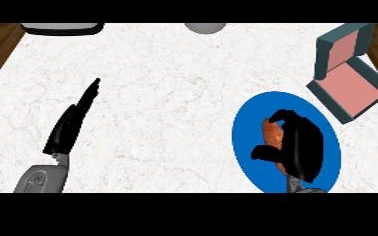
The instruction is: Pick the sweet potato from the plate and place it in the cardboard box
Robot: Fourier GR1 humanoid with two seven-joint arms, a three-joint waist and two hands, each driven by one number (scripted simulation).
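An orange-brown sweet potato [272, 134] lies on a blue plate [251, 125] at the lower right of the counter. My right hand [303, 147] is over the plate, its fingers and thumb curled round the sweet potato and hiding most of it. The box [347, 87], with teal walls and a pink inside, stands open at the right edge, just beyond the plate. My left hand [70, 125] rests at the lower left, fingers straight and pointing up the counter, holding nothing.
A grey round object [205, 27] shows at the counter's far edge in the middle. A dark-rimmed grey item [63, 28] sits at the far left corner. Brown wood shows past the counter's left edge.
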